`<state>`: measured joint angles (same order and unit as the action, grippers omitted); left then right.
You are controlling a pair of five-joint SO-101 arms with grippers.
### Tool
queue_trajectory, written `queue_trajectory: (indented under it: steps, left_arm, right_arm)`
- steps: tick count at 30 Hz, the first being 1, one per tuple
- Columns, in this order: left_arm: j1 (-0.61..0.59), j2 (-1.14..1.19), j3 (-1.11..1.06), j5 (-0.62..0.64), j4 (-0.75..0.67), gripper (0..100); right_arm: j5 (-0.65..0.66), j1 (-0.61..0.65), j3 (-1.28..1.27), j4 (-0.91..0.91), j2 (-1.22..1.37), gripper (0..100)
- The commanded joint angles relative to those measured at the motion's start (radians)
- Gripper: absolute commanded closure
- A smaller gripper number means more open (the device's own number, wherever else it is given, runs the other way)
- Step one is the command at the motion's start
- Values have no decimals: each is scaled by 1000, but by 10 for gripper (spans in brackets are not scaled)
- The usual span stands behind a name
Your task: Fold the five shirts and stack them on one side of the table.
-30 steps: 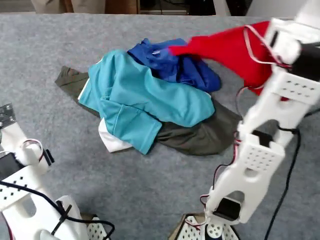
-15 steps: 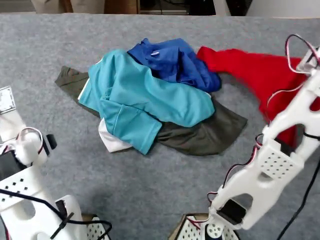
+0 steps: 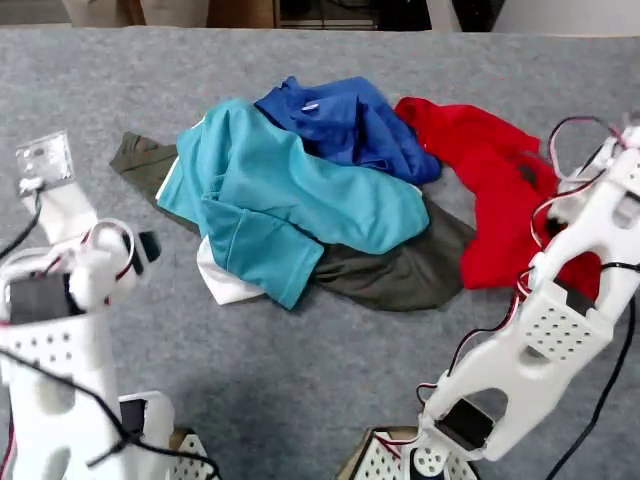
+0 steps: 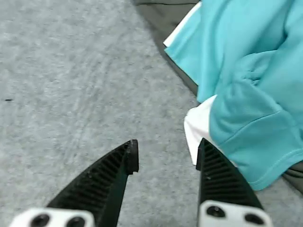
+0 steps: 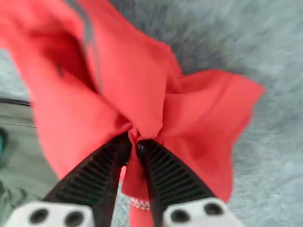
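Observation:
A heap of shirts lies mid-table: a teal shirt (image 3: 290,195) on top, a blue shirt (image 3: 345,120) behind it, an olive shirt (image 3: 400,270) underneath and a white shirt (image 3: 225,280) poking out at the front. The red shirt (image 3: 490,190) lies at the heap's right side. My right gripper (image 5: 134,142) is shut on a bunch of the red shirt (image 5: 142,90). My left gripper (image 4: 165,156) hangs open over bare carpet, just left of the white shirt (image 4: 199,130) and the teal shirt (image 4: 246,71).
Grey carpet (image 3: 300,380) covers the table. The left arm (image 3: 70,300) stands at the front left and the right arm (image 3: 540,320) at the front right, with cables beside it. Open carpet lies in front of the heap.
The right arm has swung down and towards the front, dragging the red shirt off the heap onto the carpet. The left arm has risen and turned towards the heap.

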<state>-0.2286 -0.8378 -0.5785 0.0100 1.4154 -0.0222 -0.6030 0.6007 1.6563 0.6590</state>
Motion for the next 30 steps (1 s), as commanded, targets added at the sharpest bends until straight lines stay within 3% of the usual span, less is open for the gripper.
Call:
queue_trajectory:
  steps: [1, 9, 14, 21, 30]
  left_arm:
    - [41, 165, 143, 41, -11, 788]
    - [193, 456, 416, 58, 38, 788]
    - [296, 607, 562, 209, 38, 709]
    - [443, 840, 766, 330, 38, 696]
    - [466, 1156, 1111, 361, 37, 695]
  right_arm:
    - [20, 7, -177, -124, -13, 994]
    - [46, 1, -420, -330, -45, 994]
    - [-18, -70, -486, -443, -94, 994]
    - [-43, -70, -509, -457, -107, 994]
    - [-43, -70, -509, -457, -105, 994]
